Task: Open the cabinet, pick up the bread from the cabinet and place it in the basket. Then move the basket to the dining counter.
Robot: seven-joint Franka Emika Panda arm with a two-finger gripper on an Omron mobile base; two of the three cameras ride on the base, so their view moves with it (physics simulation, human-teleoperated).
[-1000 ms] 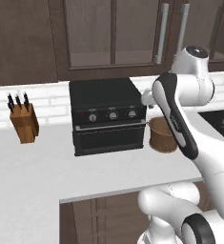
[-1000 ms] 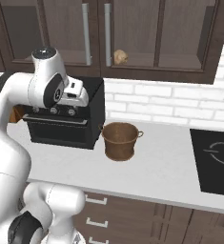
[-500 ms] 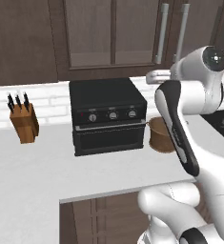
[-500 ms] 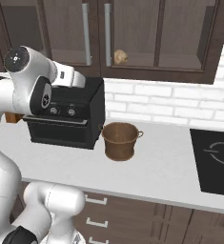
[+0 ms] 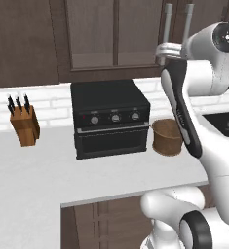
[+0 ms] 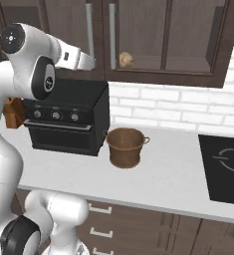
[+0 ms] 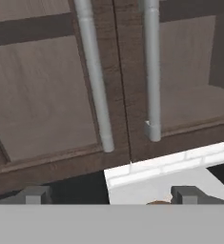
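gripper [image 7: 111, 194] is being held wide open, empty, just below the cabinet [image 7: 42, 114] handles [image 7: 95, 76], being lined up for opening.

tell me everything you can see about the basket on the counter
The basket is a small round brown woven one, bucket-shaped and tapering toward its base, with small loop handles at the rim. It stands upright on the white worktop, just right of the black countertop oven and apparently a little apart from it. The part of its inside that shows looks empty. It sits below the closed cabinet, where the bread shows behind the glass. Nothing but the worktop touches it.
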